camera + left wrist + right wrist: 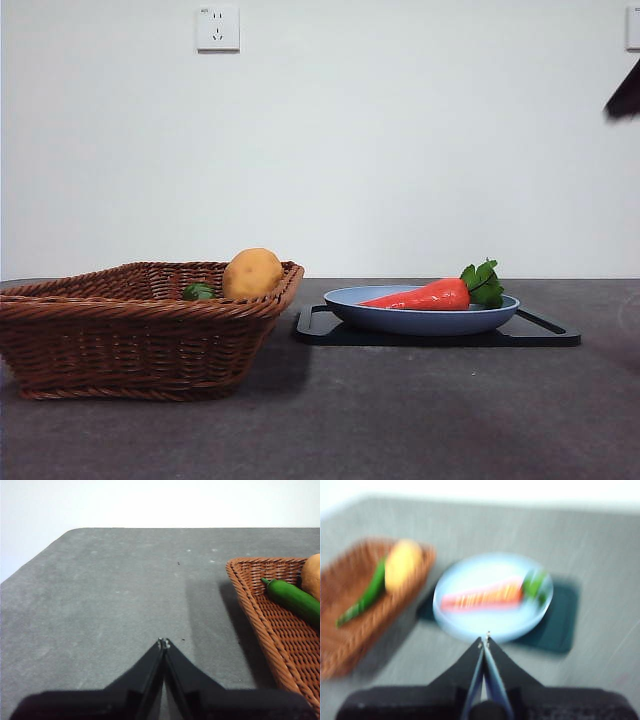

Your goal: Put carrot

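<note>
Both claws are closed and hold nothing. Left claw hangs over bare table, with the basket just off to one side of it. Right claw hangs high up, short of the plate; its picture is blurry. In the front view only a black tip shows at the top right corner.

The table is dark grey, flat and a bit speckled. Behind it is a plain white wall with a white socket.

The basket is brown, woven and bumpy, with sloping sides. A flat black tray lies beside it. On the tray sits a round, smooth blue plate.

The carrot lies on the plate, ahead of the right claw. It is shiny, orange-red and pointed, with green leaves at its fat end.

In the basket are a round yellow-brown potato and a long, smooth green pepper, touching each other.
</note>
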